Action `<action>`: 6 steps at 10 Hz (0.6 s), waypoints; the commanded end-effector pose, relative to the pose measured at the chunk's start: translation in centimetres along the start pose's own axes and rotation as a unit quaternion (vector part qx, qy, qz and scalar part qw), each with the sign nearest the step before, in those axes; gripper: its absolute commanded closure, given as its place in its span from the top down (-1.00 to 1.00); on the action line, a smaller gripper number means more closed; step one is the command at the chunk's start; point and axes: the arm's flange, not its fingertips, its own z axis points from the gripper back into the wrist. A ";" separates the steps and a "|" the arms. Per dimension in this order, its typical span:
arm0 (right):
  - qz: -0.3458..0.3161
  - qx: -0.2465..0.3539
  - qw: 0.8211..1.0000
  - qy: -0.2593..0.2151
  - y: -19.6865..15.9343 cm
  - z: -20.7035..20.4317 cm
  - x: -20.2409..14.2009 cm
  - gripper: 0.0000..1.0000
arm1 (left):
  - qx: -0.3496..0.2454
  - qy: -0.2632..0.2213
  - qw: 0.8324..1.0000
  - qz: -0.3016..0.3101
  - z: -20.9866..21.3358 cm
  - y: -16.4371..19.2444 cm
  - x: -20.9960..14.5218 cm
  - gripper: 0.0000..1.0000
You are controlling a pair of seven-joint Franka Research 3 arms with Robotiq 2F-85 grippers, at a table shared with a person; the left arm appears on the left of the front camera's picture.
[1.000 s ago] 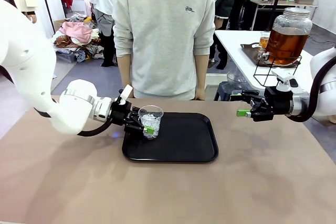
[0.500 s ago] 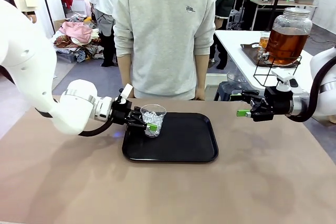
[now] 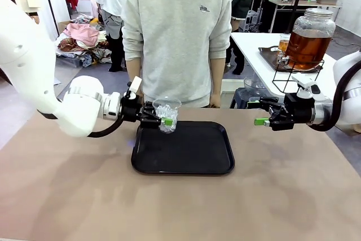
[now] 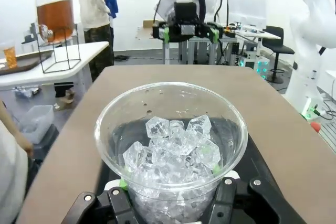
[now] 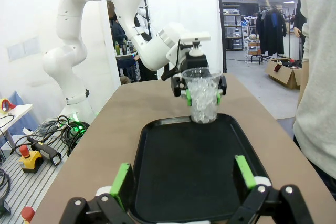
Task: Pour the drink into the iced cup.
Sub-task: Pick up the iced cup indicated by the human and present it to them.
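- My left gripper (image 3: 163,121) is pinched onto the iced cup (image 3: 166,114), its green pads pressed against the lower wall on either side.
- The iced cup is clear, upright and mostly full of ice cubes. It is over the far left corner of the black tray (image 3: 186,150); its base is clear of the tray.
- I judge the cup to be thin plastic: light, easily dented, and probably wet and slick from the ice. The low hold suits it, since the packed ice braces the wall there. I would keep the squeeze gentle and the cup level.
- The drink (image 3: 307,46), amber and tea-like, fills a large glass jar with a metal lid. The jar sits on a wire stand (image 3: 296,80) on a white side table (image 3: 254,49), well apart from the cup.
- That jar looks heavy and breakable, so I would bring the cup to it.
- My right gripper (image 3: 258,112) hangs spread wide and empty, beyond the tray's right side.
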 end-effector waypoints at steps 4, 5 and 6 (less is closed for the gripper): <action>0.003 -0.001 1.000 0.000 -0.1 -0.1 0.3 1.00 | 0.043 -0.003 0.999 0.001 -0.2 3.0 6.5 0.25; 0.003 -0.001 1.000 0.000 -0.1 -0.1 0.3 1.00 | 0.050 -0.008 0.999 -0.003 0.0 3.6 7.2 0.25; 0.003 -0.001 1.000 0.000 -0.1 -0.1 0.3 1.00 | 0.050 -0.009 0.999 -0.002 0.1 3.9 7.4 0.25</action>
